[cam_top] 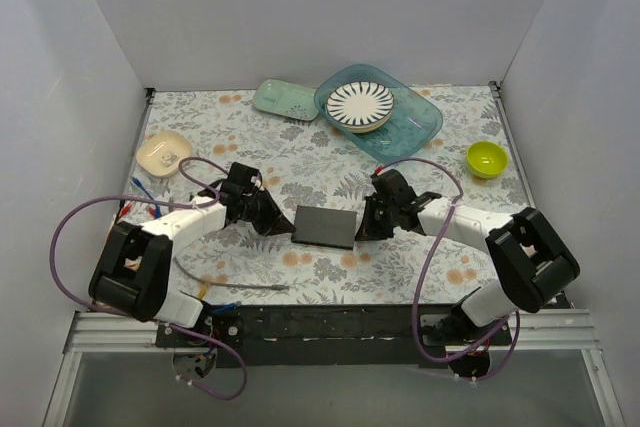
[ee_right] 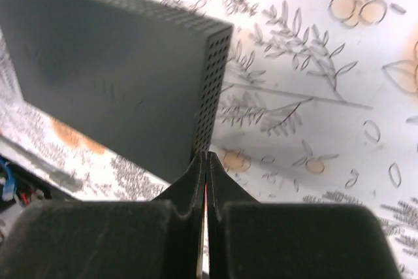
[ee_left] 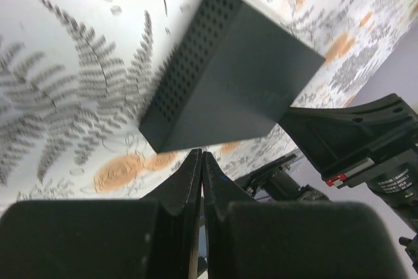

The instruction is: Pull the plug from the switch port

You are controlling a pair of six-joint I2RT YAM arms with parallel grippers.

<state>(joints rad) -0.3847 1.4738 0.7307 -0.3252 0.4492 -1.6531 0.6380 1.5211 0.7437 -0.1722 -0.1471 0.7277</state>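
Observation:
The switch point(cam_top: 324, 228) is a flat black box lying on the flowered cloth between my two grippers. My left gripper point(cam_top: 281, 223) is shut and empty, its tips right at the switch's left end. In the left wrist view the tips point(ee_left: 201, 155) sit just below the perforated side of the switch point(ee_left: 228, 76). My right gripper point(cam_top: 364, 226) is shut and empty at the switch's right end. In the right wrist view its tips point(ee_right: 206, 155) sit by the perforated corner of the switch point(ee_right: 111, 76). No socket row shows in any view.
A loose grey cable point(cam_top: 230, 285) lies on the cloth near the front left. A teal tray point(cam_top: 420, 122) with a striped plate point(cam_top: 360, 104), a light green dish point(cam_top: 285, 99), a beige bowl point(cam_top: 164, 153) and a yellow-green bowl point(cam_top: 487, 158) stand farther back.

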